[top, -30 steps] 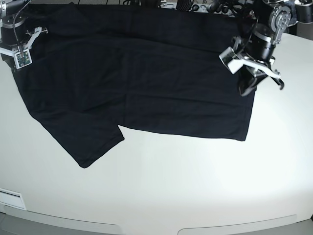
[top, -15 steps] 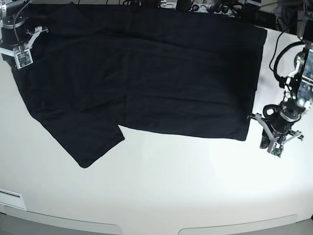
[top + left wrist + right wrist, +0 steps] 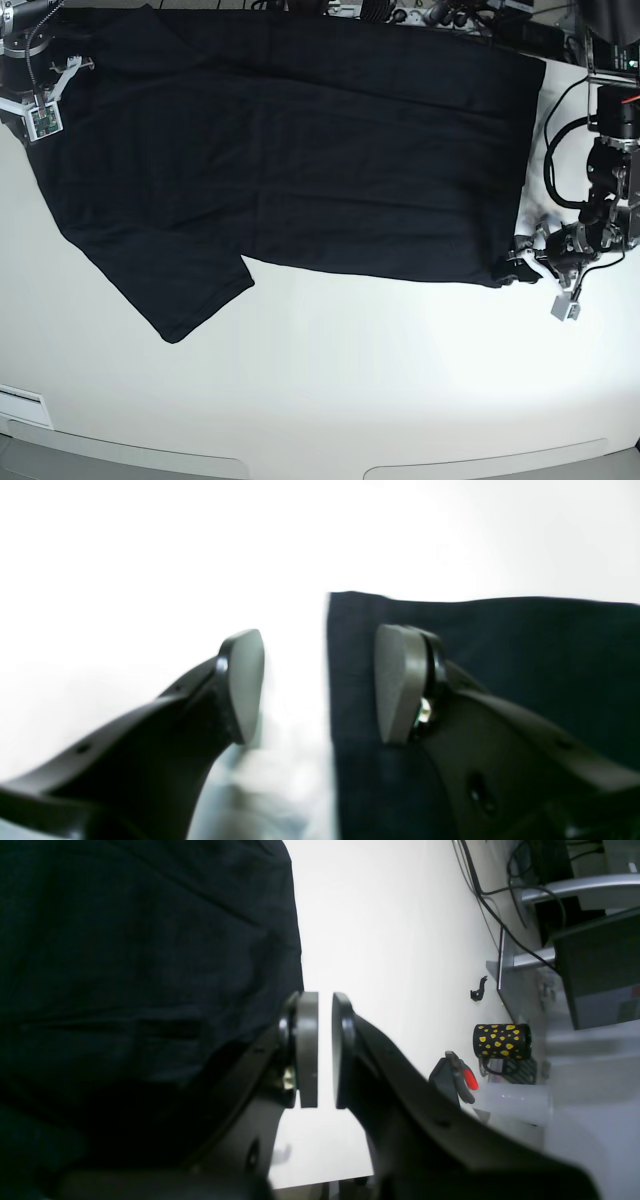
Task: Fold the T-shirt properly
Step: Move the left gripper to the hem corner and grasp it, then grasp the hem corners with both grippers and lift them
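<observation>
The black T-shirt [image 3: 300, 150] lies spread flat over the back half of the white table [image 3: 350, 390], with one sleeve [image 3: 190, 290] pointing to the front left. My left gripper [image 3: 515, 272] is low at the shirt's front right corner. In the left wrist view it [image 3: 320, 682] is open and straddles the shirt's edge [image 3: 500, 645]: one pad over fabric, the other over bare table. My right gripper [image 3: 58, 85] sits at the shirt's far left edge. In the right wrist view it [image 3: 325, 1050] is almost closed with a thin gap, holding nothing, beside the fabric [image 3: 125, 940].
Cables and equipment [image 3: 440, 14] line the table's back edge. In the right wrist view a black mug with yellow hearts [image 3: 501, 1041] and red-handled pliers [image 3: 462, 1080] lie beyond the table's side. The white table runs on in front of the shirt.
My left arm swung off the shirt's right side, down to the table, then in to the front right corner. The right arm has barely moved. The shirt lies as before.
</observation>
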### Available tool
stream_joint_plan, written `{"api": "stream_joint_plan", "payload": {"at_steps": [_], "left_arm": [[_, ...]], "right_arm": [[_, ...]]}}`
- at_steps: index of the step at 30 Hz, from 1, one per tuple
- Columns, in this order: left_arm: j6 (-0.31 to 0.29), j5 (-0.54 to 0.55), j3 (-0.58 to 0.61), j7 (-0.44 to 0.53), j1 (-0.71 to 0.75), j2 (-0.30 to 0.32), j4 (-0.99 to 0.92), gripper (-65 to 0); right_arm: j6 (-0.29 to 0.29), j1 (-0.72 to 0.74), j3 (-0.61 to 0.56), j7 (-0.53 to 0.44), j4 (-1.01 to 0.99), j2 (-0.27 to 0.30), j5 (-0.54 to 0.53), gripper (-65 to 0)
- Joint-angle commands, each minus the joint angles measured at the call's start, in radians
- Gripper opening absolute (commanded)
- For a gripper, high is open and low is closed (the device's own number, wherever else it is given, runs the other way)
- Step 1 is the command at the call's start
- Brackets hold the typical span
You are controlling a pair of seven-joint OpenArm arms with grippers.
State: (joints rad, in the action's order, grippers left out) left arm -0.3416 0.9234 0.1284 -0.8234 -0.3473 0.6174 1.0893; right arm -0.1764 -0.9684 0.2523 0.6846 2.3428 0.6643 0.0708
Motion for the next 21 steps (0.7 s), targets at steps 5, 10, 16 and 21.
{"api": "stream_joint_plan", "payload": {"at_steps": [5,10,16,21], "left_arm": [[-0.015,0.050,0.009,-0.151,0.001,-0.029,-0.004,-30.4],[0.023,0.015,0.009,-0.150,0.000,-0.027,-0.004,-65.0],[0.019,0.001,0.009,-0.150,0.001,-0.027,-0.004,-65.0],[0.010,0.001,0.009,-0.142,0.001,-0.028,-0.004,-65.0]], "right_arm": [[-0.014,0.053,0.010,-0.017,0.013,0.012,0.006,-57.3],[0.004,0.126,0.010,-0.061,0.013,0.012,-0.100,-49.8],[0.170,0.389,0.010,-0.173,-0.180,0.012,-0.283,-38.8],[0.351,0.700,0.010,-0.146,-0.491,0.012,-0.539,-38.8]]}}
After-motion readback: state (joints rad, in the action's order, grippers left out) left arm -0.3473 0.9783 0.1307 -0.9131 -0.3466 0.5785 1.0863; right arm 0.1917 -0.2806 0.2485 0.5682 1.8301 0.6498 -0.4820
